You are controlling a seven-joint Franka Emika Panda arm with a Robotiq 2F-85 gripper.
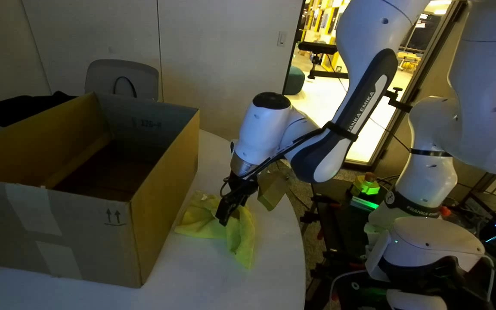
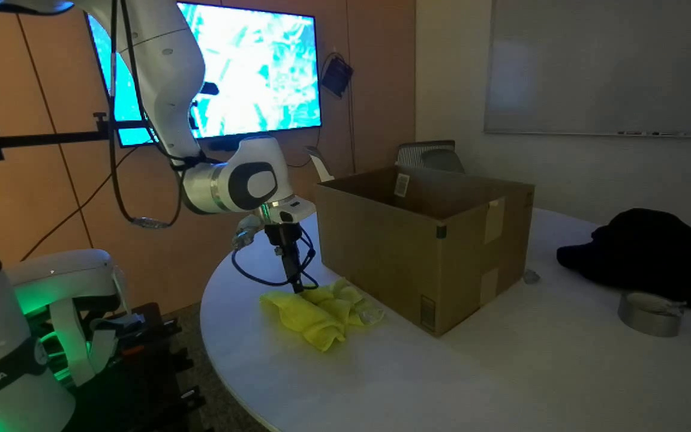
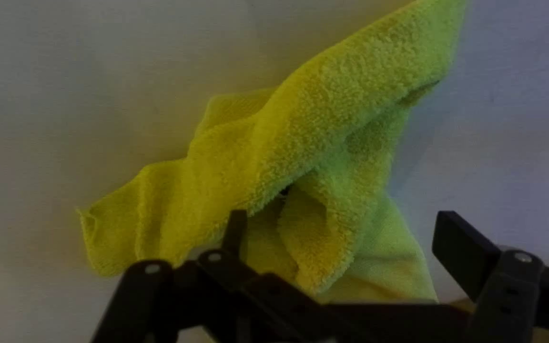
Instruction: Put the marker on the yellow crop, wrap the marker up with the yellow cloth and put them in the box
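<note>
While the tool gapes, yellow cloth bunched, between box and table edge

In an exterior view, a screen glowed on the far wall, left of a whiteboard; in an exterior view, a chair stood left of a bright opening.

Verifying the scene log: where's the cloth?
In an exterior view, the cloth lies crumpled on the table, right of the box; the wrist view shows it beneath the open gripper.
</note>
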